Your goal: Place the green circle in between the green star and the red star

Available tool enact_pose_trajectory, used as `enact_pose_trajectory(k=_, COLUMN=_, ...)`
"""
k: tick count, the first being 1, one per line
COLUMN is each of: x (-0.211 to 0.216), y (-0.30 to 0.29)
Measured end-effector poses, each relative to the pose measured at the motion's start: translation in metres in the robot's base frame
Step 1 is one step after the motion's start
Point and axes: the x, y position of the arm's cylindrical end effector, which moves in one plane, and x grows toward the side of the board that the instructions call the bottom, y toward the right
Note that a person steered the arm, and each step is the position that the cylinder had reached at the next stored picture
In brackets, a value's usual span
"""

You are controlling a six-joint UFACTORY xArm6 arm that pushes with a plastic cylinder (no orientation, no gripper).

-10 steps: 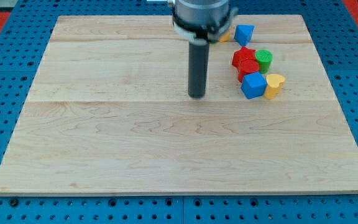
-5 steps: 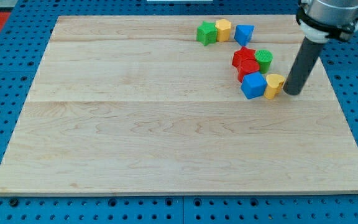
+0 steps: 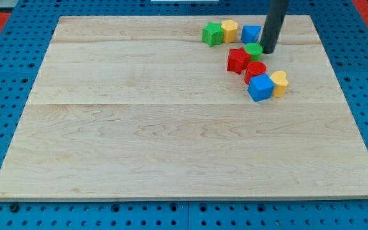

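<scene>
The green circle (image 3: 253,51) lies near the board's top right, touching the red star (image 3: 237,60) at its lower left. The green star (image 3: 212,34) sits further up and left, next to a yellow block (image 3: 229,29). My tip (image 3: 268,51) rests just right of the green circle, close against it. The rod rises out of the view's top.
A blue block (image 3: 251,33) sits right of the yellow block, just above the green circle. A red circle (image 3: 255,69), a blue cube (image 3: 260,88) and a yellow heart (image 3: 278,84) cluster below the green circle. The wooden board (image 3: 171,128) lies on a blue pegboard.
My tip swept from the board's middle to the right of the yellow heart, then up to the green circle's right. The green circle shifted left and up, and the red star left.
</scene>
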Motion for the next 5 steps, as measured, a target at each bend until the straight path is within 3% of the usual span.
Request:
enact_pose_trajectory(k=2, x=0.016, y=0.053)
enact_pose_trajectory(k=5, x=0.029, y=-0.036)
